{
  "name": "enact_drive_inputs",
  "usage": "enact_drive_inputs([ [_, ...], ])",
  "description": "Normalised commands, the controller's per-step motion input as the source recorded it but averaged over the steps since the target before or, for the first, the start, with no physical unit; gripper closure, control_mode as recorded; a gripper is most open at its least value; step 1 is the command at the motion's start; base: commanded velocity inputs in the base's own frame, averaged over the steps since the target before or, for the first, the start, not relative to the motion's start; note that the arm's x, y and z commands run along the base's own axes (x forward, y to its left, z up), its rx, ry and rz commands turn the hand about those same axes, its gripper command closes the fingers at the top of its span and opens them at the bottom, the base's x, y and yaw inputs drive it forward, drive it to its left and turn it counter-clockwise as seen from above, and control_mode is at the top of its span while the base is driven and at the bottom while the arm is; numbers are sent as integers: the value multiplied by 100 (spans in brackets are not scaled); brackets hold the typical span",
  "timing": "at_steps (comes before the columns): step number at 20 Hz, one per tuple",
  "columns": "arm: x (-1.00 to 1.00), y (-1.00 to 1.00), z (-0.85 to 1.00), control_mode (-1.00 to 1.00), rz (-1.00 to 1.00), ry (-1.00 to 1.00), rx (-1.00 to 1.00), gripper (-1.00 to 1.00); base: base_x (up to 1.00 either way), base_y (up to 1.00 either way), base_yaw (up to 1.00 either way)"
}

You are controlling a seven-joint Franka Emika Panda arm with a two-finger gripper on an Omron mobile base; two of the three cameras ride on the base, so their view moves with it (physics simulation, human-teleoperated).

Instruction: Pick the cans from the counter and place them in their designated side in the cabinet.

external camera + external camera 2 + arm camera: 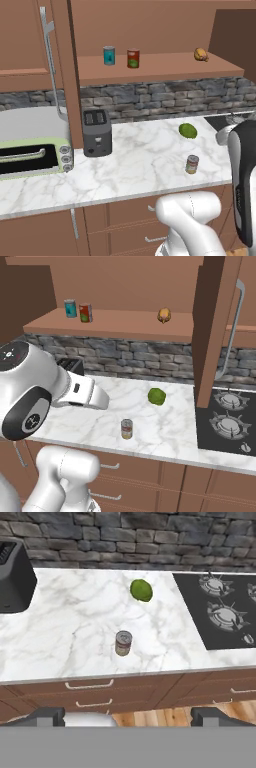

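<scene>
The cream-yellow can [192, 164] [127, 429] [123, 643] stands upright near the front edge of the white marble counter [135, 165] [70, 632]. On the cabinet shelf [165, 67] [125, 325] the red can [133, 58] [85, 312] stands right beside the teal-blue can [109, 55] [70, 308], on the shelf's left half. My gripper [128, 717] is open with nothing between its fingertips [46, 716]. It hovers above and in front of the counter edge, well back from the cream-yellow can.
A green lime [188, 130] [141, 590] lies behind the can. A dark toaster [96, 132] and a toaster oven [30, 152] sit to the left, a gas hob [227, 421] [220, 612] to the right. An orange-brown food item [201, 54] occupies the shelf's right end. The cabinet door [215, 331] hangs open.
</scene>
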Motion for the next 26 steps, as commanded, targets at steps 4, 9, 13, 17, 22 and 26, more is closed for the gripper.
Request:
enact_drive_inputs([
  [4, 17, 0, -6, -100, 0, 2, 0, -100, 0, 0, 0],
  [9, 20, 0, -11, -100, 0, 0, 1, -100, 0, 0, 0],
  [13, 19, 0, -11, -100, 0, 0, 1, -100, 0, 0, 0],
  [17, 17, 0, -12, -100, 0, 0, 0, -100, 0, 0, 0],
  [22, 14, 0, -19, -100, 0, 0, 0, -100, 0, 0, 0],
  [26, 14, 0, -25, -100, 0, 0, 0, -100, 0, 0, 0],
])
